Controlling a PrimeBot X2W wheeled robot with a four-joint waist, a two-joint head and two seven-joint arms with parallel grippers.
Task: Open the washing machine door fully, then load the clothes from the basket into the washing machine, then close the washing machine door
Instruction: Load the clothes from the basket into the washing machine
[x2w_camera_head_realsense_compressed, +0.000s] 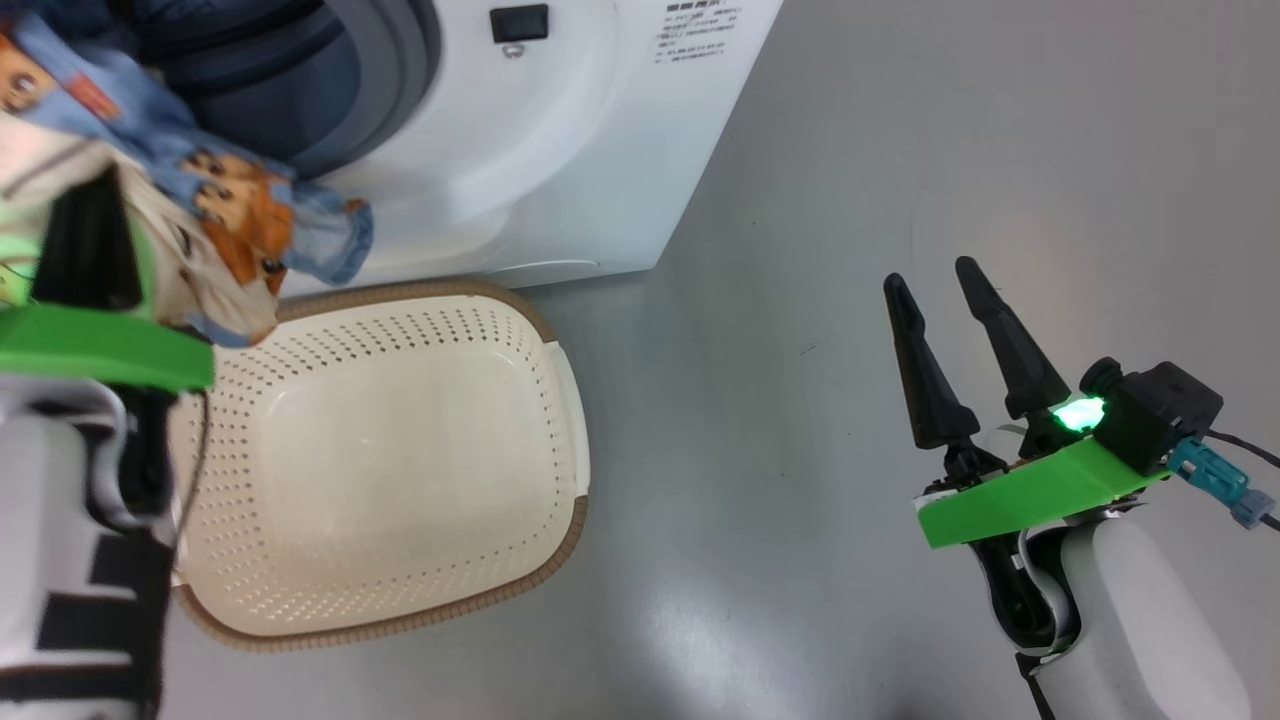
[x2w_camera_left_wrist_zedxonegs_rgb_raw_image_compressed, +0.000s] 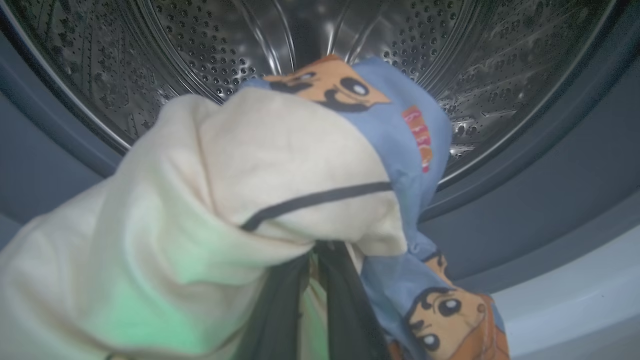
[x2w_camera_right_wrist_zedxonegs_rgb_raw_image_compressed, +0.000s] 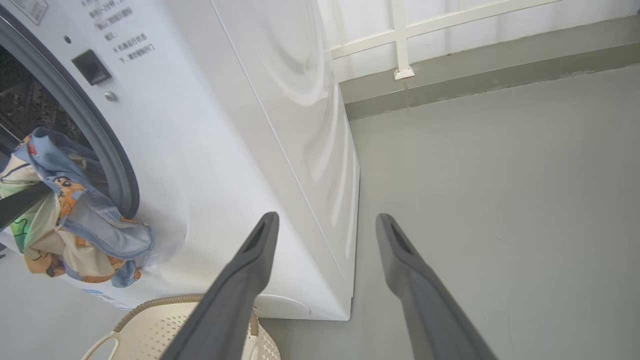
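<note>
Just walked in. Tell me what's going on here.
The robot is loading laundry. Its left gripper is shut on a bundle of clothes, blue printed fabric plus a cream piece, held at the mouth of the washing machine, facing the steel drum. The basket on the floor in front of the machine looks empty where it can be seen. The right gripper hangs open off to the side, holding nothing.

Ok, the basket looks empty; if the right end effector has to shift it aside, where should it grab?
Probably the white side handle on the basket, approached from the robot's right, where the open right end effector stands. That handle faces it unobstructed, a thin edge two fingers can straddle; the opposite side lies under the left arm.
</note>
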